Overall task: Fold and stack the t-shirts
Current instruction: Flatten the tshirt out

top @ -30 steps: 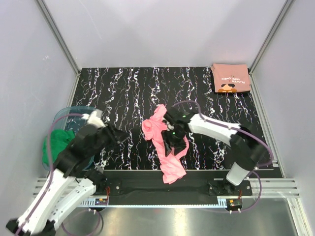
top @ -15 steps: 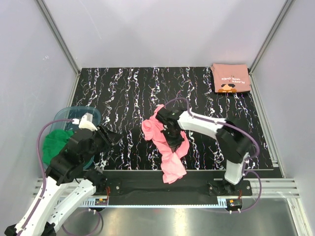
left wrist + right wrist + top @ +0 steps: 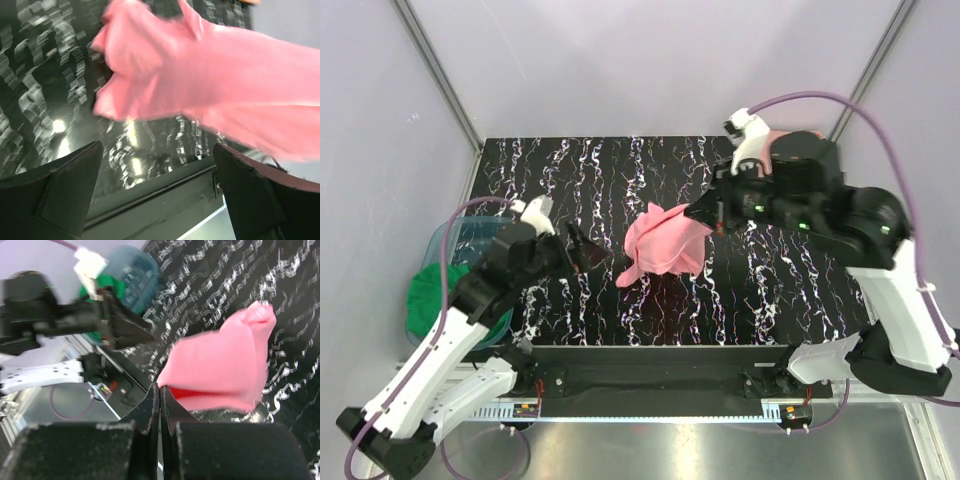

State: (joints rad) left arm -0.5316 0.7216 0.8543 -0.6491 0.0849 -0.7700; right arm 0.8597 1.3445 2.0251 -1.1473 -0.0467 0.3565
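**Near left:** The left gripper (image 3: pixel 585 250) stands wide open and empty, pointing at the garment but apart from it. Beside its arm sits a clear blue-green tub (image 3: pixel 460 232) holding green cloth (image 3: pixel 432 292).

**Mid-table:** The plain bright pink cloth t-shirt (image 3: pixel 665 242) hangs bunched above the black white-veined table (image 3: pixel 570 180). I cannot tell whether its lowest fold touches the table.

**Handling:** Judged soft, light and limp. It will sag and bunch from a single hold. Best hold is a pinch at a free hem or shoulder corner, on the side facing the open gripper.

**Farther right:** The right gripper (image 3: pixel 160 390) is clamped on the shirt's upper edge.

**Writing:** No label, brand or lettering is legible in any view.
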